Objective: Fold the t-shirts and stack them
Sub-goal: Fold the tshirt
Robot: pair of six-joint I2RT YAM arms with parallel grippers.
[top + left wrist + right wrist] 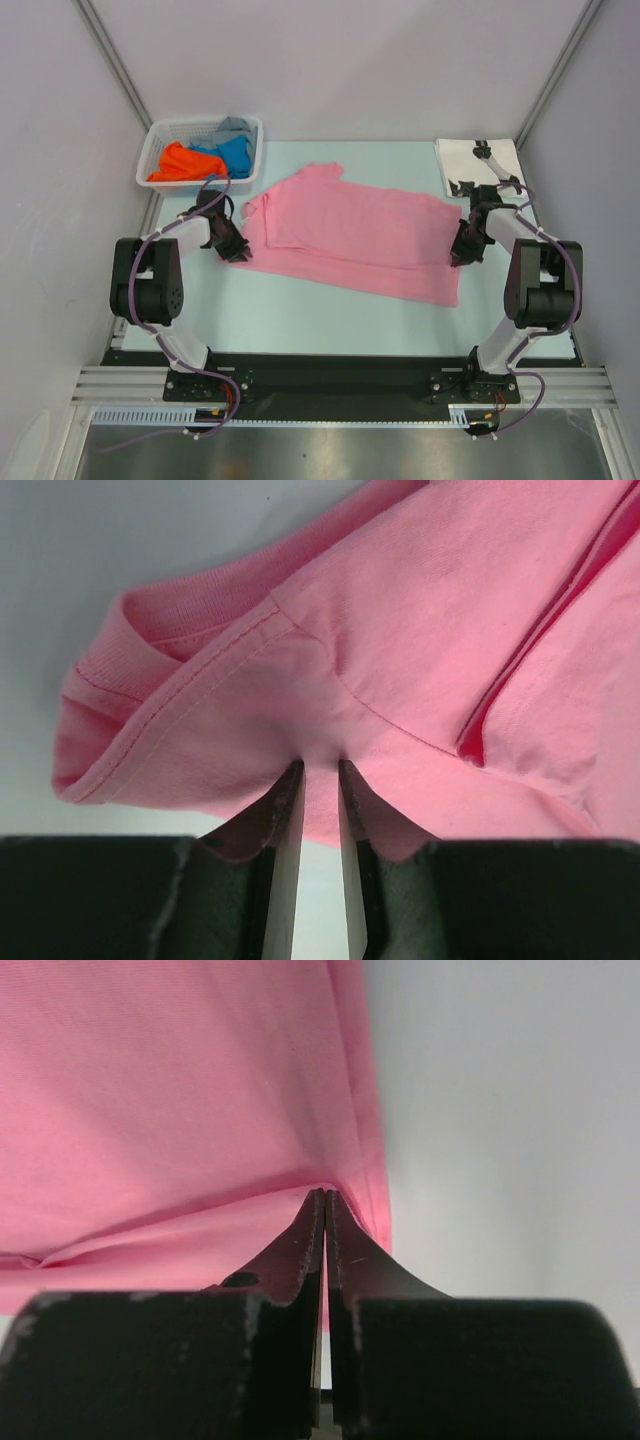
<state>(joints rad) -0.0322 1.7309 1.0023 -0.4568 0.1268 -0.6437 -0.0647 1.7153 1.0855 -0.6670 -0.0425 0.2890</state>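
- Left gripper [318, 770]: the two fingers [285, 820] stand a narrow slot apart. A pucker of pink cloth is caught at their tips, so they are nipping the shirt.
- The cloth around that nip is the pink t-shirt [350, 230]. The left wrist view shows a stitched hem curling away to the left of the tips and a ribbed band above it.
- Right gripper [325, 1195]: the fingers [300, 1250] are pressed tip to tip with no gap showing. They are clamped on the side edge of the same pink shirt, and creases run out from the pinch.
- To the right of that pinch there is only pale table surface. The shirt's edge runs straight up from the tips.
- From above, the pink t-shirt lies spread across the middle of the table [300, 320]. Its long axis runs left to right, sloping a little toward the near right.
- One layer of the shirt appears to lie over another along the far half.
- The left gripper sits at the shirt's left end and the right gripper at its right end. Both are low at the cloth.
- White lattice basket [165, 128] sits at the far left corner, apart from the pink shirt.
- In the basket: orange t-shirt [180, 162] at the front left, blue t-shirt [235, 155] beside it, grey t-shirt [235, 125] at the back.
- White t-shirt with black print [478, 165] lies folded flat at the far right corner, just beyond the right arm.
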